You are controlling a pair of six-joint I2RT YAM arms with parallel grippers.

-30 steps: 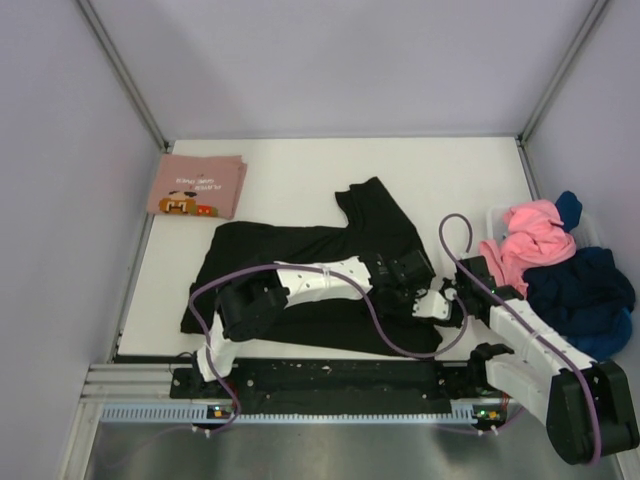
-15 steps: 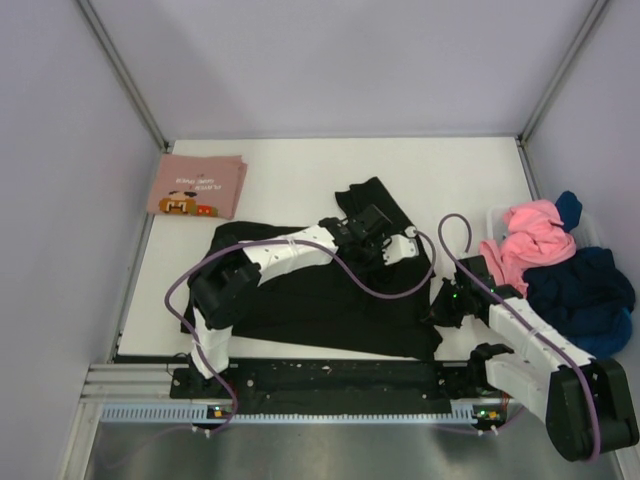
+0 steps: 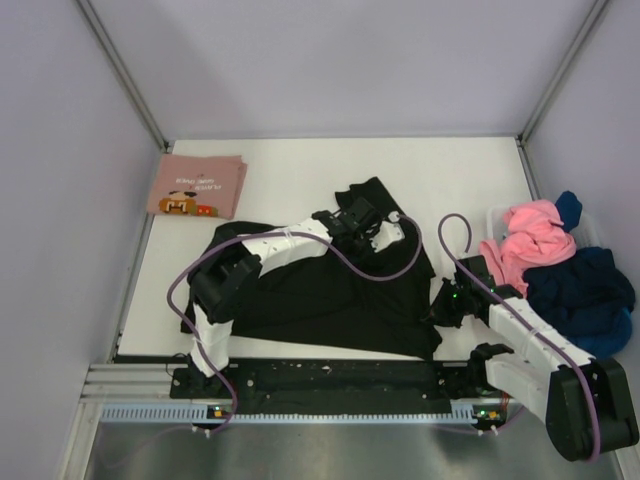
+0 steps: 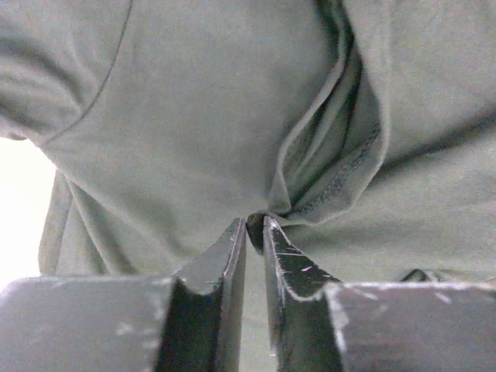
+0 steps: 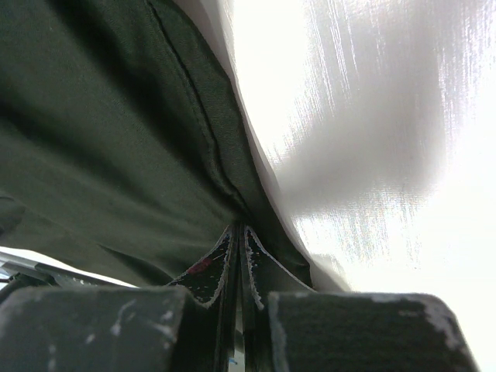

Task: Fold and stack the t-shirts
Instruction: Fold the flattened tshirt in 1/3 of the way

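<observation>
A black t-shirt (image 3: 320,290) lies spread across the middle of the table, its far part bunched up. My left gripper (image 3: 362,222) reaches over that far part and is shut on a pinch of the cloth (image 4: 256,221). My right gripper (image 3: 443,306) sits at the shirt's right edge near the front and is shut on its hem (image 5: 240,225). A folded pink t-shirt with a cartoon print (image 3: 197,186) lies at the far left. A heap of pink (image 3: 525,238), navy (image 3: 585,290) and blue (image 3: 568,208) t-shirts lies at the right.
The heap sits in a clear bin (image 3: 500,222) at the table's right edge. Grey walls close in the table on the left, back and right. A metal rail (image 3: 320,385) with the arm bases runs along the near edge.
My left gripper has moved from the shirt's near right part up to its far part, pulling cloth with it. My right gripper has stayed shut at the shirt's right edge.
</observation>
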